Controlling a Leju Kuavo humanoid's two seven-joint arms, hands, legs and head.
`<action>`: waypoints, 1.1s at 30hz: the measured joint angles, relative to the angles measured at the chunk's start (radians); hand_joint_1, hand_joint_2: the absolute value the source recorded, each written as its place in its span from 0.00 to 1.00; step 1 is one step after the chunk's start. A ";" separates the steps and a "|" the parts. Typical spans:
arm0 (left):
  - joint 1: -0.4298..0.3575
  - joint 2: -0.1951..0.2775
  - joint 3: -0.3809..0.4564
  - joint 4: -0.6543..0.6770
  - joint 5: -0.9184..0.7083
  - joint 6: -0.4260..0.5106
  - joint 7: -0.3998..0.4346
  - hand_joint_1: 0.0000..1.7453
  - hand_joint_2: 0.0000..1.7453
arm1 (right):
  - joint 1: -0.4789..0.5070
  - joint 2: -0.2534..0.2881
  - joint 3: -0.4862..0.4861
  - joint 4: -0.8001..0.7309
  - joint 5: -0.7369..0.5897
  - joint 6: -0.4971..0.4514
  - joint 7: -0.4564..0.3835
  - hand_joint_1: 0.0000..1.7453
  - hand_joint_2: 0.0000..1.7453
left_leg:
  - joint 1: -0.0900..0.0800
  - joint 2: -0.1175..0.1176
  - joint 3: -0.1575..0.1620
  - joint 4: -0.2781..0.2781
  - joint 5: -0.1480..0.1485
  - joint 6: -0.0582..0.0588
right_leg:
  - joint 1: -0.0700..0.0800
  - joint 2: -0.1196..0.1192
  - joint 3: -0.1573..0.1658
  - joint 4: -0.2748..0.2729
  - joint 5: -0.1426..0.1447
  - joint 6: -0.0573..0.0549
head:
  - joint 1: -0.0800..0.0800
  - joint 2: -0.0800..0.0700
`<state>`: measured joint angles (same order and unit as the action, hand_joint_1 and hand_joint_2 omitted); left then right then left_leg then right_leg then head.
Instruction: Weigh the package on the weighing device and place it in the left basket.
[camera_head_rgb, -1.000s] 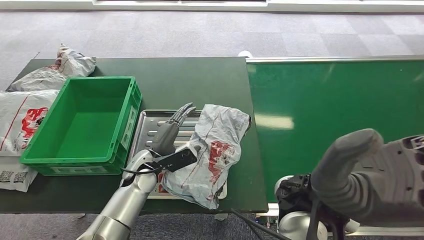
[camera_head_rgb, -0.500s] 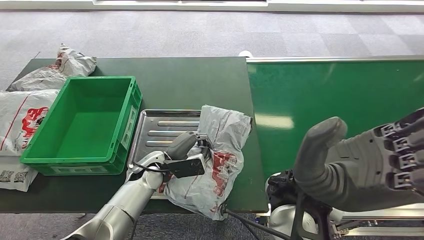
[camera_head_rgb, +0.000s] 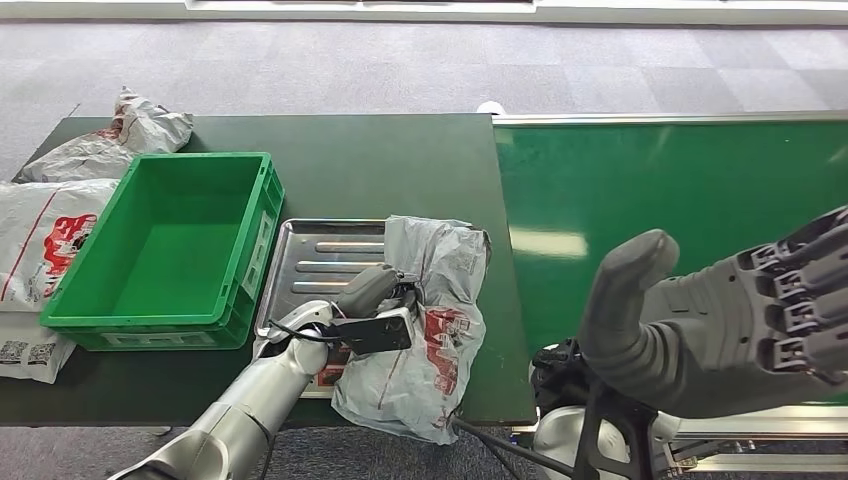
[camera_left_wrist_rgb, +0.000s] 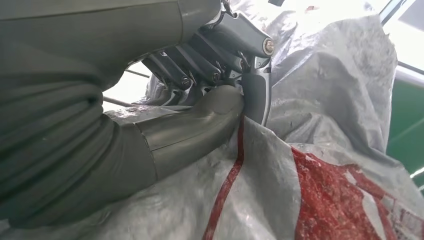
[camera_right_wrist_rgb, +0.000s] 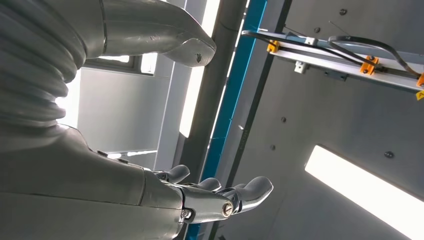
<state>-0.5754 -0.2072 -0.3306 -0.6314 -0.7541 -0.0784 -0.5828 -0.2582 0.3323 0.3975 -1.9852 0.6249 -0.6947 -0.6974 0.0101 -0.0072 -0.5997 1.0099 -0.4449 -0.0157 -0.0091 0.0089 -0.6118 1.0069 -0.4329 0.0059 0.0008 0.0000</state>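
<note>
I see a grey carpet-tiled floor (camera_head_rgb: 420, 65) stretching behind the dark green table (camera_head_rgb: 400, 160), its squares alternating in lighter and darker grey. Along the far edge of that floor, beyond the table, runs a pale strip of wall base (camera_head_rgb: 640, 10). Butting against the table's right side is a brighter green conveyor belt (camera_head_rgb: 670, 190) with a silver rail along its far edge; a soft patch of light glares on the belt just beside the table. From the right wrist view I look up at a grey ceiling (camera_right_wrist_rgb: 310, 125) with a long lit lamp panel (camera_right_wrist_rgb: 365, 190) and a blue beam (camera_right_wrist_rgb: 235, 95).
</note>
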 joint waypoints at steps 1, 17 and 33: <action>-0.002 -0.001 0.000 0.001 0.008 0.015 0.000 1.00 1.00 | 0.000 0.000 0.000 0.000 0.004 0.000 0.000 0.00 1.00 | 0.000 0.000 0.000 0.000 0.000 0.000 | 0.000 0.000 0.000 0.000 0.000 0.000 | 0.000 0.000; -0.018 -0.002 0.245 -0.215 0.151 0.619 0.114 1.00 1.00 | 0.001 0.000 -0.002 0.000 0.045 0.000 0.000 0.00 1.00 | 0.001 0.000 0.000 0.000 0.001 0.000 | 0.001 0.000 0.000 0.000 0.001 -0.001 | 0.000 0.000; -0.025 0.059 0.891 -0.435 -0.692 0.777 0.432 0.00 0.25 | 0.007 -0.001 -0.002 0.002 0.039 0.012 0.000 0.00 1.00 | 0.002 0.003 0.000 0.000 0.002 -0.002 | 0.002 0.005 -0.003 0.001 0.001 -0.003 | 0.000 0.000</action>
<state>-0.5999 -0.1477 0.5599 -1.0663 -1.4461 0.6981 -0.1509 -0.2507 0.3308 0.3959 -1.9835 0.6635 -0.6830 -0.6972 0.0125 -0.0041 -0.5999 1.0096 -0.4431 -0.0177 -0.0070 0.0135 -0.6146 1.0076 -0.4317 0.0033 0.0004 0.0000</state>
